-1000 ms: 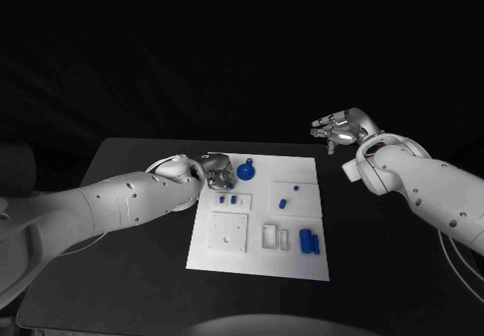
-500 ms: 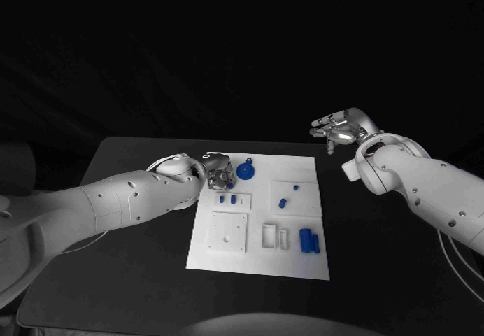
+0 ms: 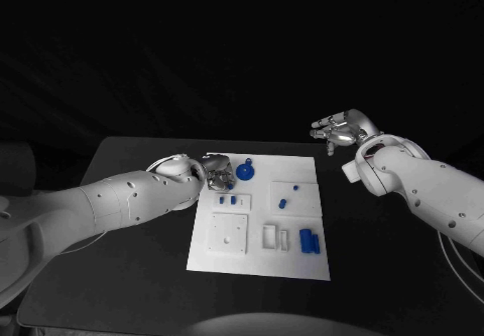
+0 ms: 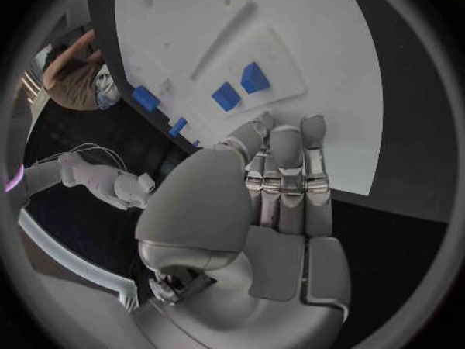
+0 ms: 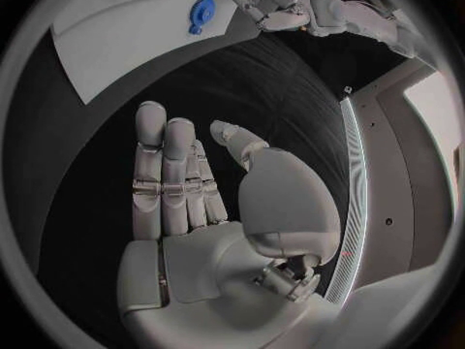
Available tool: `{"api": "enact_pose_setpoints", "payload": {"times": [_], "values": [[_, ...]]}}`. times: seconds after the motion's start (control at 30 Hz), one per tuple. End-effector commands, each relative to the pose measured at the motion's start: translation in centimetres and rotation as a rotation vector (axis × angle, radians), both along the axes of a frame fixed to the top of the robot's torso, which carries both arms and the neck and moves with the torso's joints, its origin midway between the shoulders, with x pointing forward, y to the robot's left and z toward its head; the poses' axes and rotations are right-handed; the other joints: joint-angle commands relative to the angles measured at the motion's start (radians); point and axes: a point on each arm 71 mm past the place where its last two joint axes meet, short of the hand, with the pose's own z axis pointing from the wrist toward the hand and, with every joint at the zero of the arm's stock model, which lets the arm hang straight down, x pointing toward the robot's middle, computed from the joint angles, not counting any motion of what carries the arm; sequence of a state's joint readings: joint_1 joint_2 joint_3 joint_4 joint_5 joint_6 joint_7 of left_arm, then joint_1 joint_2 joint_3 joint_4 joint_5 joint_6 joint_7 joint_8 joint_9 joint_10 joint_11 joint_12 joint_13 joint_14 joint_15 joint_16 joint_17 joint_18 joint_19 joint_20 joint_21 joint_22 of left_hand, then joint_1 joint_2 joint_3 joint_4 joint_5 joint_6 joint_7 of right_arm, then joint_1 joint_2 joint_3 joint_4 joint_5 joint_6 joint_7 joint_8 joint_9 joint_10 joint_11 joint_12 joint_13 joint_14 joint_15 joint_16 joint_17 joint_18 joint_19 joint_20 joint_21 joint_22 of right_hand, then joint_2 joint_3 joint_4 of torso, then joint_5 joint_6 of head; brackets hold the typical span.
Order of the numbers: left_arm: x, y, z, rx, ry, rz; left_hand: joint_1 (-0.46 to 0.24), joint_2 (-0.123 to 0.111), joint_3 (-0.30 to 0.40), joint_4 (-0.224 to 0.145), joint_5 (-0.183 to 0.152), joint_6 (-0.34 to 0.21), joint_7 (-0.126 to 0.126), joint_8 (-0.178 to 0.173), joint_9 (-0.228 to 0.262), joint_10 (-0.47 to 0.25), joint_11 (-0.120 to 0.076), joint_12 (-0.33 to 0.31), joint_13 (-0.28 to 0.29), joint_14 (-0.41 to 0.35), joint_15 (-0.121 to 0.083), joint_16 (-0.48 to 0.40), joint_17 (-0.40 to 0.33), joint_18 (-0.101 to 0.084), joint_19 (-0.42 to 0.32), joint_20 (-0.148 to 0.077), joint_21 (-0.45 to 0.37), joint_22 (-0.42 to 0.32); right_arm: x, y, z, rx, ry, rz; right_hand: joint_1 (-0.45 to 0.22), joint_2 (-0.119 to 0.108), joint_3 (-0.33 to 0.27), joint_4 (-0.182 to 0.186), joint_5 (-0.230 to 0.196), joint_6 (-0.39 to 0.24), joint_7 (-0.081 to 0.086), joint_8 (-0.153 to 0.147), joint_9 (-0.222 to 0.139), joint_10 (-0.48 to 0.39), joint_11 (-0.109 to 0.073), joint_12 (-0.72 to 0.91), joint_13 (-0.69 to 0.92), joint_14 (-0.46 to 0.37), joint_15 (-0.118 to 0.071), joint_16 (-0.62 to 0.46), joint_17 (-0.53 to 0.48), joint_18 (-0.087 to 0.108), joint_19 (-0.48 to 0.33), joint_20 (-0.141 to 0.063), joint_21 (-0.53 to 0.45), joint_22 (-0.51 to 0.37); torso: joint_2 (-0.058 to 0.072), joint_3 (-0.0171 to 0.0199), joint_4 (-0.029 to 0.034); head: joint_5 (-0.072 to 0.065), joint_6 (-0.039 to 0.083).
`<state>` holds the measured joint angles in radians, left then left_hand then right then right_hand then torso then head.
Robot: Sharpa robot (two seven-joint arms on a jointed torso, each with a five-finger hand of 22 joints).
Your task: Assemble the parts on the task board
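Task board [image 3: 299, 164], a white plate, lies mid-bench on the black bench [image 3: 131, 157], long side running from 12 to 6 o'clock in the head view.

Left hand [image 3: 219, 173] sits over the board's 11 o'clock corner. Fingers lie curled in toward the thumb and close together in the left wrist view, tips near the board edge [image 4: 291, 46]. Whether anything is held there: cannot tell.

Just beside that hand, toward 3 o'clock, a round blue part [image 3: 245, 172] with a small tab at its top lies on the board. Below the hand, toward 6 o'clock, two small blue blocks [image 3: 234, 199] stand side by side in a recessed patch; the same pair shows near the fingertips in the left wrist view [image 4: 240, 87].

Farther out: two little blue pieces [image 3: 285, 202] on the right-centre plate, a white square plate [image 3: 228, 231] at the board's 7 o'clock, a white slotted frame [image 3: 271, 236] next to it, and two blue bars [image 3: 310, 241] upright-parallel at 5 o'clock.

Right hand [image 3: 340, 129] hangs off the board, well apart, beyond its 1 o'clock corner. Released: fingers extended [image 5: 170, 171], palm bare, nothing in it.
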<state>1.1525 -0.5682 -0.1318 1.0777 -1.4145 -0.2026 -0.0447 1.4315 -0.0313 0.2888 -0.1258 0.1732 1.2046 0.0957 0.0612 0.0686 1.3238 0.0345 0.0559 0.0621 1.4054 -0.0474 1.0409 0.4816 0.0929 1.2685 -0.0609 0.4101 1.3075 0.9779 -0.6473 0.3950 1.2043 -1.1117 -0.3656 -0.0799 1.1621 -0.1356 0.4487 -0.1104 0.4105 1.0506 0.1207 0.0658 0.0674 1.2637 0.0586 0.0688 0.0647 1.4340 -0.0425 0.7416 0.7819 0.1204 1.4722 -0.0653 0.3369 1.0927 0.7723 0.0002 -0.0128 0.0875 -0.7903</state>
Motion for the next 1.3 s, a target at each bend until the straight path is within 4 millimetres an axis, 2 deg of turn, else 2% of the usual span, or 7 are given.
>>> {"api": "enact_pose_setpoints", "payload": {"times": [0.03,0.13,0.6,0.77,0.9,1.03,1.3], "values": [[-0.2,0.1,-0.3,0.008,0.005,-0.001,0.005,-0.006,0.008,-0.007,-0.002,-0.073,0.005,0.000,-0.005,-0.027,0.007,0.003,-0.001,-0.010,0.006,-0.005,0.000,0.020,-0.007,0.003,0.002,0.021,-0.1,0.2,-0.1,-0.006,0.009,0.023,-0.008,-0.001,0.004,-0.005,0.001,-0.004,0.004,-0.003,0.000,-0.010,-0.001,-0.004,-0.002,-0.007,0.001,0.005,-0.001,0.035,0.030,0.003,-0.004,-0.002,0.000,-0.0002,0.0001,0.000,0.001],[-0.1,0.3,-0.3,0.006,-0.002,0.006,0.001,-0.020,0.023,-0.009,-0.004,-0.154,-0.001,0.000,-0.007,-0.055,0.015,0.003,-0.002,-0.015,0.009,-0.008,-0.001,0.022,-0.010,0.005,0.002,0.021,-0.1,0.2,-0.2,-0.010,0.016,0.029,-0.007,-0.003,0.004,-0.006,-0.001,-0.007,0.006,-0.003,0.000,-0.024,0.004,-0.005,-0.002,-0.008,0.004,0.005,-0.001,0.036,0.030,0.005,-0.007,-0.003,0.000,-0.0003,-0.0005,0.001,0.001],[0.1,1.5,-0.1,0.004,-0.032,0.043,-0.004,-0.073,0.088,0.008,-0.009,-0.251,-0.002,-0.001,-0.008,-0.118,0.037,0.003,-0.003,-0.034,0.024,-0.014,-0.007,0.037,-0.024,0.019,0.005,0.021,-1.1,0.7,-1.1,-0.101,0.046,0.130,0.026,-0.001,-0.037,-0.055,-0.035,-0.007,0.013,-0.003,0.000,-0.097,0.026,-0.005,-0.004,-0.012,0.019,0.011,-0.007,0.058,0.031,0.021,-0.026,-0.017,0.000,-0.0004,-0.0004,-0.001,0.004],[0.2,2.2,0.2,-0.010,-0.058,0.057,0.008,-0.078,0.096,0.006,-0.006,-0.232,0.003,0.001,-0.007,-0.120,0.039,0.002,-0.003,-0.036,0.023,-0.016,-0.009,0.038,-0.026,0.018,0.008,0.022,-2.0,1.3,-1.6,-0.188,0.031,0.187,0.045,0.013,-0.026,-0.077,-0.050,0.008,0.007,-0.001,0.001,-0.056,0.012,0.000,-0.003,-0.007,0.010,0.018,-0.007,0.058,0.034,0.018,-0.013,-0.013,-0.001,-0.0011,-0.0009,-0.011,0.009],[0.6,3.2,1.3,-0.117,-0.093,0.106,0.002,-0.081,0.107,0.007,0.001,-0.176,0.020,0.003,-0.006,-0.115,0.040,0.003,-0.003,-0.055,0.023,-0.061,-0.031,0.038,-0.046,0.018,0.002,0.019,-3.0,2.0,-2.4,-0.309,-0.001,0.237,0.064,0.018,0.023,-0.101,-0.087,0.046,-0.004,-0.001,0.002,0.000,-0.003,-0.008,-0.004,-0.005,0.001,0.021,-0.007,0.042,0.033,0.008,0.013,0.000,-0.001,-0.0014,-0.0011,-0.025,0.016],[1.2,4.0,2.7,-0.303,-0.100,0.190,-0.020,-0.076,0.099,0.021,0.002,-0.121,0.029,0.004,-0.004,-0.100,0.038,0.003,-0.003,-0.082,0.024,-0.163,-0.076,0.029,-0.082,0.023,-0.045,-0.003,-3.6,2.4,-3.3,-0.416,-0.035,0.252,0.062,0.009,0.069,-0.109,-0.123,0.066,-0.009,-0.003,0.001,0.013,-0.007,-0.009,-0.004,-0.002,-0.002,0.021,-0.008,0.026,0.032,0.000,0.028,0.009,-0.001,-0.0004,0.0000,-0.035,0.024],[1.9,5.5,5.0,-0.750,-0.019,0.391,-0.044,-0.046,0.041,0.029,-0.007,-0.106,0.022,0.002,-0.004,-0.049,0.024,0.006,-0.002,-0.098,0.024,-0.344,-0.132,-0.009,-0.101,0.020,-0.177,-0.093,-4.5,3.2,-5.4,-0.600,-0.086,0.238,0.054,-0.026,0.135,-0.094,-0.217,0.072,-0.010,-0.003,0.000,-0.019,0.000,-0.009,-0.004,0.004,0.003,0.021,-0.012,0.019,0.032,0.002,0.029,0.010,0.000,-0.0002,0.0006,-0.042,0.032]]}}
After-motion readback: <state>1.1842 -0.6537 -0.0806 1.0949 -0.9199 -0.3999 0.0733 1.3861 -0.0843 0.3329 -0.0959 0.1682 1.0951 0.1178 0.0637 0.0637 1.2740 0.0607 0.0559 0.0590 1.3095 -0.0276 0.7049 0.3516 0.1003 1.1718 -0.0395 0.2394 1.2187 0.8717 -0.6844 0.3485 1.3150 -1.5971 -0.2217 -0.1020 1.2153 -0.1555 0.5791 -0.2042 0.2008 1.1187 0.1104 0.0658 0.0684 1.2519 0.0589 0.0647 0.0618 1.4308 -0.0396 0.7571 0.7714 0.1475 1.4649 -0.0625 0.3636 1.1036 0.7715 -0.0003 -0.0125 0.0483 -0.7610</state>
